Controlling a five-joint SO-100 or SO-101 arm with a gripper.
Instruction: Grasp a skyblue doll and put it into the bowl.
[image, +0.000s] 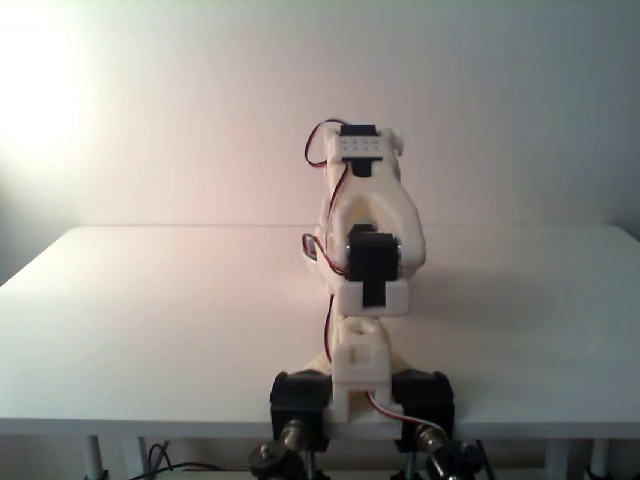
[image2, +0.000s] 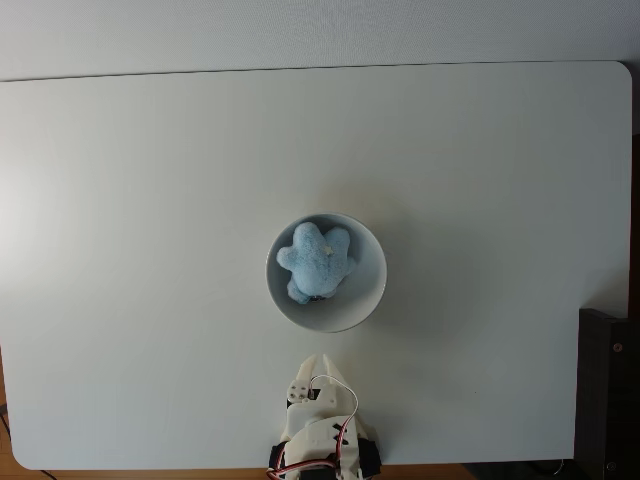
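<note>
Resting inside one white bowl (image2: 372, 292), one skyblue doll (image2: 318, 262) lies toward the bowl's left half in the fixed view from above. Count: one doll, one bowl, one white arm (image: 368, 250) with red wires, one white tabletop (image2: 150, 200). The bowl sits near the tabletop's middle, just beyond the arm's tip. The gripper (image2: 319, 361) points toward the bowl, apart from its rim, holding nothing; the jaws appear drawn together, though how tightly cannot be told. In the fixed view from behind the base, the folded arm stands upright at the near edge.
</note>
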